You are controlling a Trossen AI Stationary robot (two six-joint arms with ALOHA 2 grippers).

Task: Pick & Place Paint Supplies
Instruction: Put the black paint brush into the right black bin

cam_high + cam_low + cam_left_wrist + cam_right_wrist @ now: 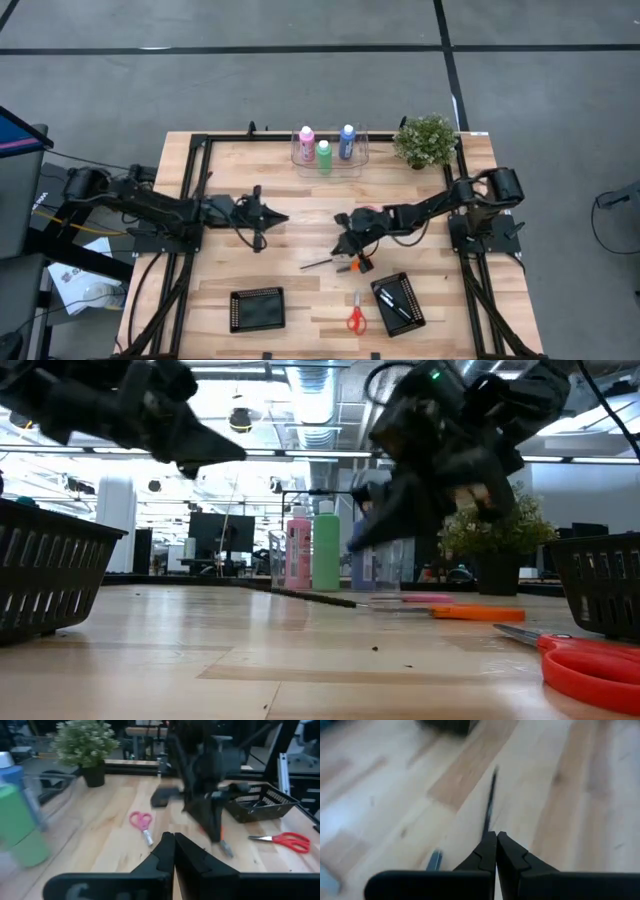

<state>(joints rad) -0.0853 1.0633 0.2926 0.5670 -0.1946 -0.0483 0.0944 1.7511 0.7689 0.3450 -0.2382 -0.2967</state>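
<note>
Nearest you, the red scissors (356,315) lie between two black baskets: the left basket (257,309) and the right basket (398,304), which holds dark-handled items.

Just beyond these, your right gripper (343,246) hangs low over the table with its jaws closed on nothing. A thin dark brush (489,809) lies on the wood directly ahead of its fingertips, pointing away from them; whether tip and brush touch, you cannot tell. An orange-handled tool (352,265) lies just beside the jaws, on the near side.

Your left gripper (283,217) hovers above the table with its jaws also closed and empty, its tips pointing across the bare wood toward the right gripper, the two apart.

Well beyond both sets of jaws, at the far edge, a clear tray (358,159) holds the pink bottle (306,143), green bottle (324,155) and blue bottle (347,141), upright. The plant (425,140) stands just beside the tray.
</note>
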